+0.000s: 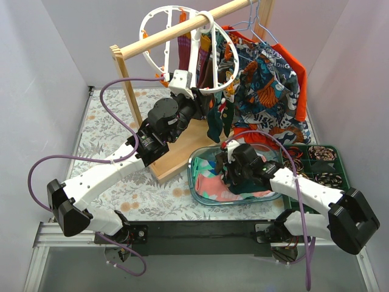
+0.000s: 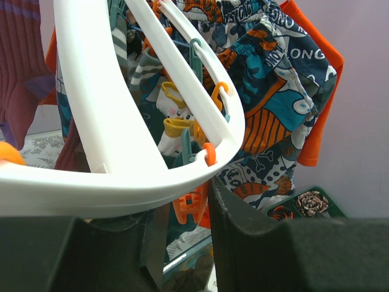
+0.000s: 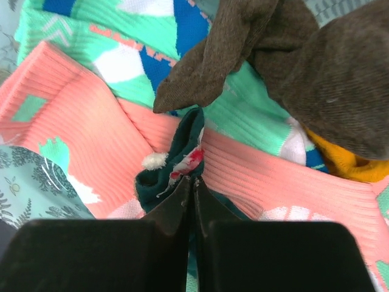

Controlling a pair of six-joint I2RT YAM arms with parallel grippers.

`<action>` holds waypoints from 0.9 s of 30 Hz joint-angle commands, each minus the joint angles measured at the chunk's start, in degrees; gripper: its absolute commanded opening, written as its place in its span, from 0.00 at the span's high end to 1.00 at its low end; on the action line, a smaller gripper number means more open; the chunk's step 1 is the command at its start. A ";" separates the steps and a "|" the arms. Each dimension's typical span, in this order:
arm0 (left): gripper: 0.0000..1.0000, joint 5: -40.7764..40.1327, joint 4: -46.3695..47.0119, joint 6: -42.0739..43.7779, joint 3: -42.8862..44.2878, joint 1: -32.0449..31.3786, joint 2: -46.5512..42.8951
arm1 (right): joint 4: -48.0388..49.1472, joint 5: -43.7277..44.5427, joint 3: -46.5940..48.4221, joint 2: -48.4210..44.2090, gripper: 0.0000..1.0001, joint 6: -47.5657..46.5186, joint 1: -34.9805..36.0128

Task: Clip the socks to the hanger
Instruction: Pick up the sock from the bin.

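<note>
Seemingly the pick-up step: the right tool [image 3: 193, 180] is clamped on a dark teal fabric sock [image 3: 182, 149] in the clear plastic tub [image 1: 193, 182], near right, and should next carry it far-left to the large white plastic ring hanger [image 2: 97, 121] in the left tool's grip.

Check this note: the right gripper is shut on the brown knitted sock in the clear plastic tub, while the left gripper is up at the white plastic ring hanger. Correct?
Not quite. The right wrist view shows the right gripper shut on the dark teal fabric sock, not the brown knitted sock, which lies untouched beyond it. The rest stands.
</note>
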 commanded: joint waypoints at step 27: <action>1.00 4.40 -3.56 -2.14 -1.82 -0.15 -2.65 | 8.23 -17.95 15.13 -11.56 0.99 0.36 -2.77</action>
